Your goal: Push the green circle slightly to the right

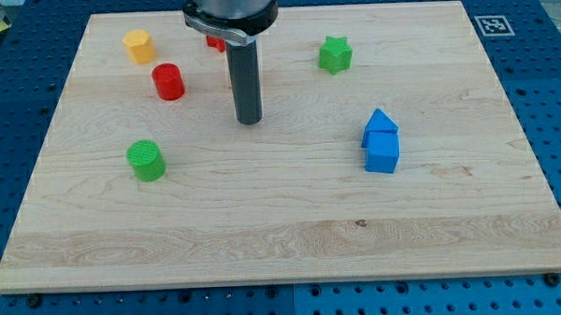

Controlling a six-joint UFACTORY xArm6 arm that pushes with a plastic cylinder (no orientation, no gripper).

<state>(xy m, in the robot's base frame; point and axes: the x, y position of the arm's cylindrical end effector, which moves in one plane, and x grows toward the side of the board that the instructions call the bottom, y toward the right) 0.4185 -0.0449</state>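
Arm end: grey-black round housing with silver metal collar, straight dark cylindrical rod below, my tip (249, 120) blunt, flat-ended.

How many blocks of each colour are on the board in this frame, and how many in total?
Green: 2, the green circle and the green star.
Red: 2, the red cylinder and a red block mostly hidden behind the arm.
Blue: 2, the upper blue block touching the lower blue block.
Yellow: 1, the yellow block.
Total: 7.
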